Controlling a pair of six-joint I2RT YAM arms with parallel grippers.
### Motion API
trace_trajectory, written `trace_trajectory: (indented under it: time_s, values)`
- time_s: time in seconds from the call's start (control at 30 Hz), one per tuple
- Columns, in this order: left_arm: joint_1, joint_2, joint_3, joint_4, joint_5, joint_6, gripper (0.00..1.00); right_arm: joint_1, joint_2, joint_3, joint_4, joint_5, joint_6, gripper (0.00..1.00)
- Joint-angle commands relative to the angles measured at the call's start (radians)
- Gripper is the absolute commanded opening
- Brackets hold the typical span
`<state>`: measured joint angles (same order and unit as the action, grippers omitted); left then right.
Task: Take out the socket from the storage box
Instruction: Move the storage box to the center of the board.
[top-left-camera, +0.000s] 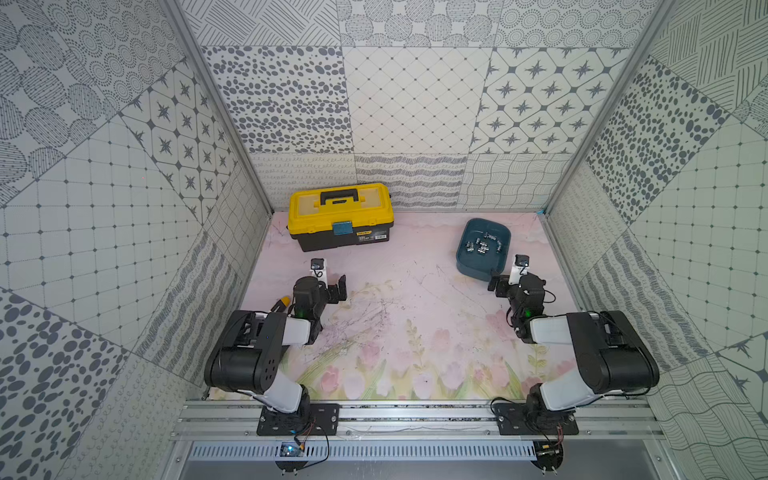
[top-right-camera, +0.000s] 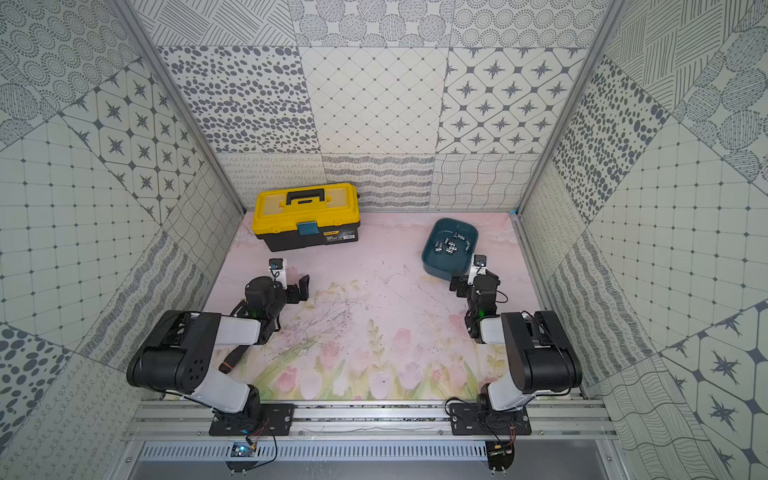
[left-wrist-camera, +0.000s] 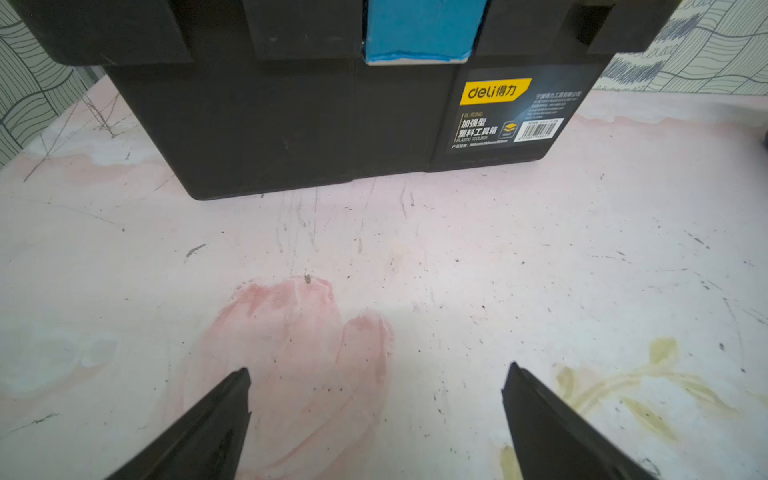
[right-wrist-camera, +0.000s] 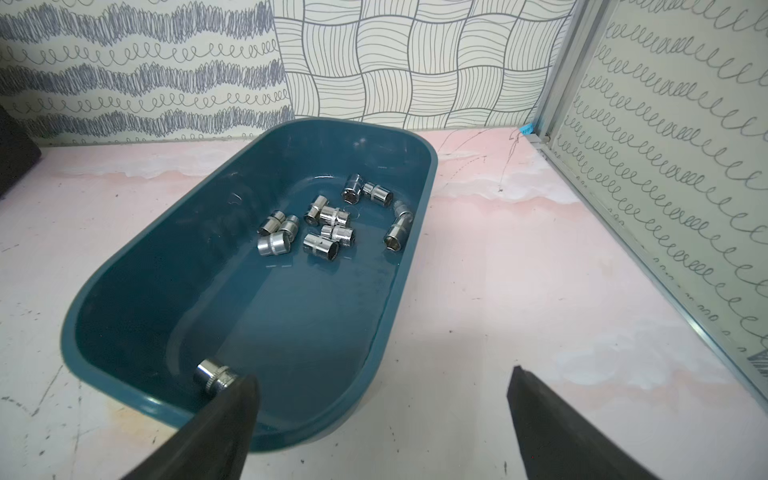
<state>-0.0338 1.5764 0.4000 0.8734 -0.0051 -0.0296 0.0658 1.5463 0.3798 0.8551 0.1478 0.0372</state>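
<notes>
The storage box (top-left-camera: 464, 266) (top-right-camera: 430, 266) is a shallow teal tub at the back right of the table. In the right wrist view its wall (right-wrist-camera: 137, 324) surrounds several chrome sockets (right-wrist-camera: 320, 247) clustered toward the far end. One more socket (right-wrist-camera: 214, 376) lies alone at the near end, partly behind a finger. My right gripper (right-wrist-camera: 382, 376) (top-left-camera: 504, 281) stands open at the tub's near end, one finger over the rim and the other over the table, holding nothing. My left gripper (left-wrist-camera: 379, 371) (top-left-camera: 331, 286) is open and empty above the table, facing the toolbox.
A yellow-lidded black toolbox (top-left-camera: 340, 216) (left-wrist-camera: 291, 124), lid down, stands at the back left. A dark-handled tool (top-right-camera: 231, 360) lies under the left arm. Patterned walls close in the table, and the right wall (right-wrist-camera: 665, 166) runs close beside the tub.
</notes>
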Motion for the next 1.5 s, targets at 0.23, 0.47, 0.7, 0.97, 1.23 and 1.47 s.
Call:
trace_trajectory:
  time_s: [0.23, 0.47, 0.7, 0.97, 1.23, 1.47]
  values:
    - [0.002, 0.006, 0.009, -0.007, 0.002, -0.002, 0.99, -0.003, 0.01, 0.019, 0.008, 0.015, 0.007, 0.99]
    - [0.002, 0.005, 0.009, -0.007, 0.004, -0.003, 0.99, -0.002, 0.01, 0.019, 0.008, 0.015, 0.006, 0.99]
    - [-0.004, -0.032, -0.007, -0.005, 0.007, 0.007, 0.99, -0.003, -0.011, 0.012, 0.008, 0.042, 0.023, 0.99]
    - [-0.137, -0.342, 0.06, -0.313, -0.133, -0.052, 0.99, -0.003, -0.345, 0.136, -0.53, 0.049, 0.113, 0.99]
    - [-0.225, -0.326, 0.437, -0.845, -0.07, -0.344, 0.99, -0.05, -0.473, 0.339, -0.953, -0.146, 0.287, 0.99]
    - [-0.434, -0.197, 0.663, -0.961, -0.032, -0.394, 0.99, -0.191, -0.286, 0.579, -1.196, -0.467, 0.361, 0.94]
